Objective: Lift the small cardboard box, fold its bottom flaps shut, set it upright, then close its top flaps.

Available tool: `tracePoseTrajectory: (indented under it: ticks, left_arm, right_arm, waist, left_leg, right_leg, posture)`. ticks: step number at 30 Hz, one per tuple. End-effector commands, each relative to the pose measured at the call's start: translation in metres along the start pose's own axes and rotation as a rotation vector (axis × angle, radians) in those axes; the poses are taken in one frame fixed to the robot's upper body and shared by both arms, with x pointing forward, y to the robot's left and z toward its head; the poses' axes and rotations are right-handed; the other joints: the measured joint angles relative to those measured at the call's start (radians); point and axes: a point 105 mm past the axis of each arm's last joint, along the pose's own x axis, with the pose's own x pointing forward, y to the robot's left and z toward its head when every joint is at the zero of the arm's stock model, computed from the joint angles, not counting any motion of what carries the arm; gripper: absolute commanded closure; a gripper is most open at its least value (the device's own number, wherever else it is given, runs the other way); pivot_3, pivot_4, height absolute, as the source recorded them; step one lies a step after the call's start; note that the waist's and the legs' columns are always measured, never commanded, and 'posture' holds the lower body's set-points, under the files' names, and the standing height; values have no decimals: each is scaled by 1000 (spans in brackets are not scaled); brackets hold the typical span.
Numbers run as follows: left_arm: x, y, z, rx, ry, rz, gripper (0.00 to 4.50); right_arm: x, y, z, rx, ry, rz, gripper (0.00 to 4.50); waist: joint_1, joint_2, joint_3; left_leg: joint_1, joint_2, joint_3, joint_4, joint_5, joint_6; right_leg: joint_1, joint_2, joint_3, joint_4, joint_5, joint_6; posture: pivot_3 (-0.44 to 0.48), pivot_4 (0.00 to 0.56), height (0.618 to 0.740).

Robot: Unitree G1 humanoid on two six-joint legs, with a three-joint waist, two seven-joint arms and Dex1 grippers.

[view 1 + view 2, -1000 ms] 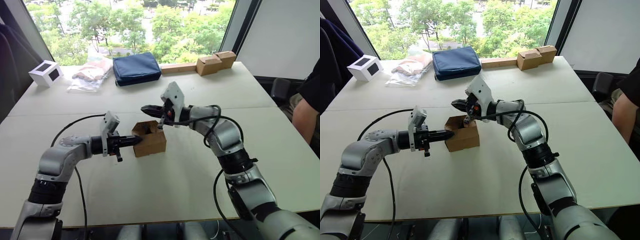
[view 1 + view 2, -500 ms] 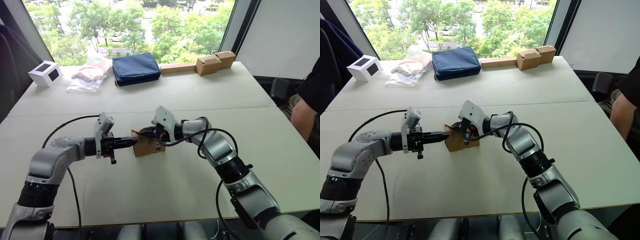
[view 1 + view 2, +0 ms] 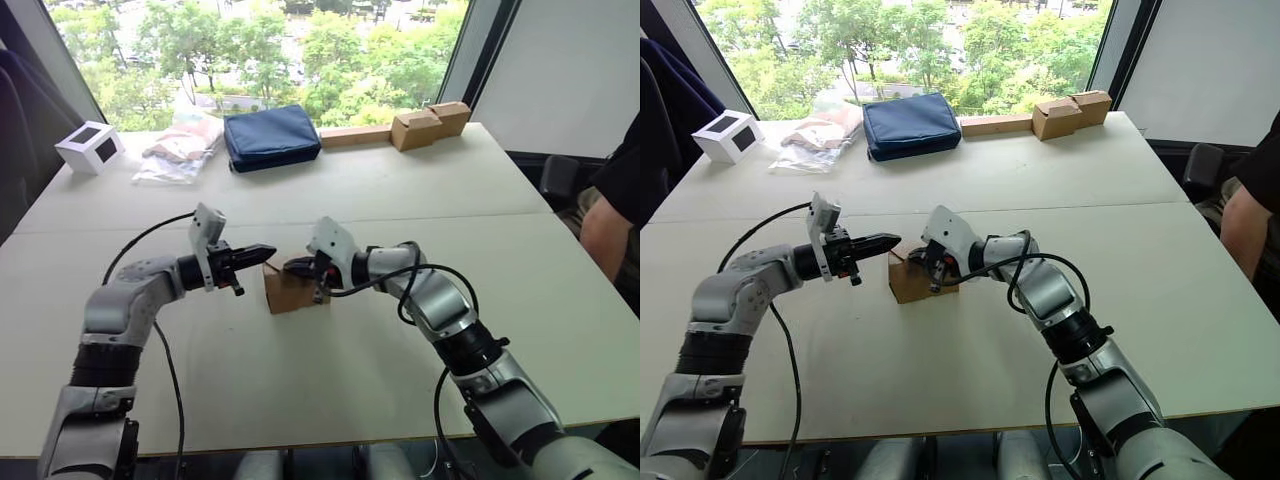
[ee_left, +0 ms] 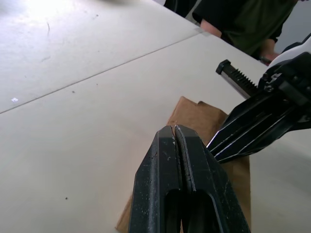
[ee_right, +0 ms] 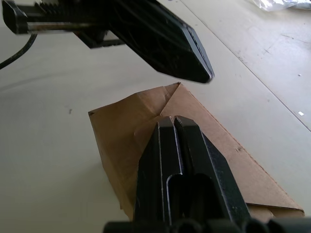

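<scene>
1. Left eye view looks down on a wide off-white table (image 3: 330, 370) built of panels, with a seam running across it behind the arms (the near half is bare apart from a small cardboard box and the arms' black cables).

2. Near the middle of the table sits the small cardboard box (image 3: 290, 288), plain brown, resting on the surface with its top flaps folded down.

3. On the box's right side the right gripper (image 3: 294, 265) lies low over the top flaps. In the right wrist view its two black fingers (image 5: 167, 160) are pressed together with nothing between them, their tips on the brown cardboard.

4. Just left of the box, and raised a little above its top edge, the left gripper (image 3: 262, 251) points toward it. Its fingers (image 4: 180, 165) are likewise closed tight on nothing (the left wrist view shows them over the cardboard, beside the right gripper).

5. Along the far edge, left to right, lie a white cube box (image 3: 91, 146) with a dark window, a clear plastic bag (image 3: 183, 145) of goods, a navy zip pouch (image 3: 272, 136), and pale tan cardboard boxes (image 3: 432, 124) with a long strip.

6. Beyond the table, large windows give onto green trees (image 3: 260, 45).

7. At the right edge a person's arm (image 3: 608, 225) shows, dark-sleeved.
</scene>
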Motion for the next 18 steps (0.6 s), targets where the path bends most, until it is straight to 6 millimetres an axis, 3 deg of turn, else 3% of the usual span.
tracePoseTrajectory:
  ticks: [1, 5, 9, 18]
  left_arm:
    - [3, 7, -2, 71, 15, 37, 4465]
    - [6, 4, -6, 51, 1, 11, 4465]
    - [6, 2, -8, 42, -5, 6, 4465]
    - [4, 3, -7, 6, -23, 8, 4465]
  right_arm:
    - [-9, 1, 26, -24, -112, -10, 4500]
    - [-22, 11, 32, -48, -151, 24, 4500]
    - [-27, 18, 18, -75, -91, 42, 4500]
    - [-20, 8, -1, -148, -1, -6, 4500]
  waist:
    - [0, 0, 0]
    - [5, 0, 0]
    - [4, 0, 0]
    - [4, 0, 0]
  left_leg:
    - [0, 0, 0, 0, 0, 0]
    - [0, 0, 0, 0, 0, 0]
    - [1, 0, 0, 0, 0, 1]
    - [1, 0, 0, 0, 0, 1]
  right_leg:
    - [0, 0, 0, 0, 0, 0]
    - [0, 0, 0, 0, 0, 0]
    - [2, 0, 0, 0, 0, 0]
    - [2, 0, 0, 0, 0, 0]
  posture:
    - [0, 150, 740]
    - [0, 150, 740]
    - [0, 150, 740]
    - [0, 150, 740]
